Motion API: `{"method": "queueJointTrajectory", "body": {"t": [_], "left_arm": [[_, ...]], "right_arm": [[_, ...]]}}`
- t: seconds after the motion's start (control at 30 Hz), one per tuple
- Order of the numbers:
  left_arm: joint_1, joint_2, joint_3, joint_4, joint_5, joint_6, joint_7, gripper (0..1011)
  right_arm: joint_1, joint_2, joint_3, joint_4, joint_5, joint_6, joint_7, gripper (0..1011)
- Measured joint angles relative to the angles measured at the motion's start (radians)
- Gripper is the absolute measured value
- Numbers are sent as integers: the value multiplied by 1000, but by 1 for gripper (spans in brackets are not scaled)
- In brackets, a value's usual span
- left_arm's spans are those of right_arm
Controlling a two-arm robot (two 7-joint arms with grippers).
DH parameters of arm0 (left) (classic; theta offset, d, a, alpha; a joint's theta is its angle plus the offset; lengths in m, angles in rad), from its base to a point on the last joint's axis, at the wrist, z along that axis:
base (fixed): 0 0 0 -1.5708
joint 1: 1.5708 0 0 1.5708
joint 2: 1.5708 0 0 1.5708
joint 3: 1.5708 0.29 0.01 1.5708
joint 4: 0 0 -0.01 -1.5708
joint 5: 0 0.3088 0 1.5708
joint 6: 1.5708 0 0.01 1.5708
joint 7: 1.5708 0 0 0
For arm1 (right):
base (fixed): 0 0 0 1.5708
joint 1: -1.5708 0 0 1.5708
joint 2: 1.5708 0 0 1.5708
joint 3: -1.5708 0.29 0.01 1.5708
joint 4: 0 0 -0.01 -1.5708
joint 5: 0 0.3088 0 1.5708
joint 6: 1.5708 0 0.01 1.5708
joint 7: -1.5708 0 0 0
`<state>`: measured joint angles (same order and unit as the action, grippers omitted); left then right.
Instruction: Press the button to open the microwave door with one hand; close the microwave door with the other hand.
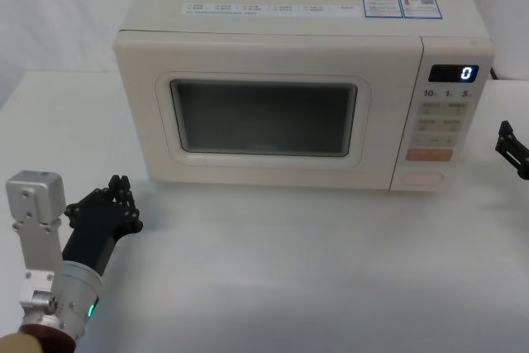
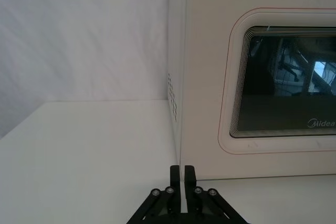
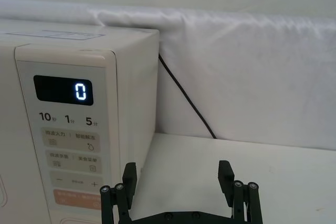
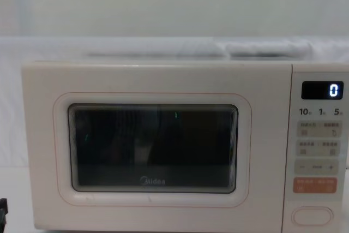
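**Q:** What do you log, biggest item first?

**A:** Item one, the white worktop (image 1: 273, 270), carrying everything. Item two, the cream microwave (image 1: 273, 6), sitting at 12 o'clock from my head camera. Item three, the microwave door (image 1: 264, 113), shut flush with the body; dark glass window, thin pink outline, grey "Midea" logo along its lower edge in the chest view. Item four, the control panel (image 1: 448, 113) at the door's 3 o'clock side, its display (image 1: 453, 73) reading 0.

**Q:** And the tools?

**A:** Left tool (image 1: 118, 190), at 8 o'clock of the microwave, low over the worktop and apart from the door, on a silver wrist with a green light. Its fingers are pressed together with nothing between them; my left wrist camera shows them pointing at the door's hinge-side corner. Right tool (image 3: 178, 174), at 3 o'clock of the microwave, just beside the control panel and not touching it. Its fingers are spread wide and hold nothing.

**Q:** Smallest entries?

**A:** The orange key (image 1: 428, 155), and directly below it the button (image 1: 422, 177), a blank cream oblong at the panel's 6 o'clock end. Nothing touches it.
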<state>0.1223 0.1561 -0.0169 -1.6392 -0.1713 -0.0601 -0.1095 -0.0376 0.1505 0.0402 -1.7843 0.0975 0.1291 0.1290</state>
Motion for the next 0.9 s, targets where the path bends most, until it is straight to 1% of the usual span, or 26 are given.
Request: {"method": "queueJointTrajectory", "body": {"t": [0.03, 0.07, 0.1, 0.13, 0.23, 0.33, 0.37, 0.4, 0.43, 0.5, 0.57, 0.67, 0.73, 0.8, 0.87, 0.9], "left_arm": [[0, 0, 0, 0, 0, 0, 0, 70], [0, 0, 0, 0, 0, 0, 0, 116], [0, 0, 0, 0, -1, 0, 0, 128], [0, 0, 0, 0, -1, 0, 0, 178], [0, 1, 0, 0, -1, -1, 0, 241], [0, 1, 0, 0, -2, -1, 0, 357], [0, 1, 0, 0, -2, -1, 0, 368], [0, 1, 0, 0, -2, -1, 0, 418], [0, 1, 0, 0, -2, -1, 0, 439], [0, 1, 0, 0, -2, -1, 0, 515], [0, 1, 0, 0, -3, -1, 0, 561], [0, 1, 0, 0, -3, -1, 0, 684], [0, 1, 0, 0, -3, -1, 0, 718], [0, 1, 0, 0, -3, -1, 0, 800], [0, 1, 0, 0, -3, -2, 0, 838], [0, 1, 0, 0, -3, -2, 0, 891]], "right_arm": [[0, 0, 0, 0, 0, 0, 0, 1002], [0, 0, 0, 0, 0, 0, 0, 1002], [0, 0, 0, 0, 0, 0, 0, 1002], [0, 0, 0, 0, 0, 0, 0, 1002], [0, 0, 0, 0, 0, 0, 0, 1002], [0, 0, 0, 0, 0, 0, 0, 1002], [0, 0, 0, 0, 0, 0, 0, 1002], [0, 0, 0, 0, 0, 0, 0, 1002], [0, 0, 0, 0, 0, 0, 0, 1002], [0, 0, 0, 0, 0, 0, 0, 1002], [0, 0, 0, 0, 0, 0, 0, 1002], [0, 0, 0, 0, 0, 0, 0, 1002], [0, 0, 0, 0, 0, 0, 0, 1002], [0, 0, 0, 0, 0, 0, 0, 1002], [0, 0, 0, 0, 0, 0, 0, 1002], [0, 0, 0, 0, 0, 0, 0, 1002]]}}
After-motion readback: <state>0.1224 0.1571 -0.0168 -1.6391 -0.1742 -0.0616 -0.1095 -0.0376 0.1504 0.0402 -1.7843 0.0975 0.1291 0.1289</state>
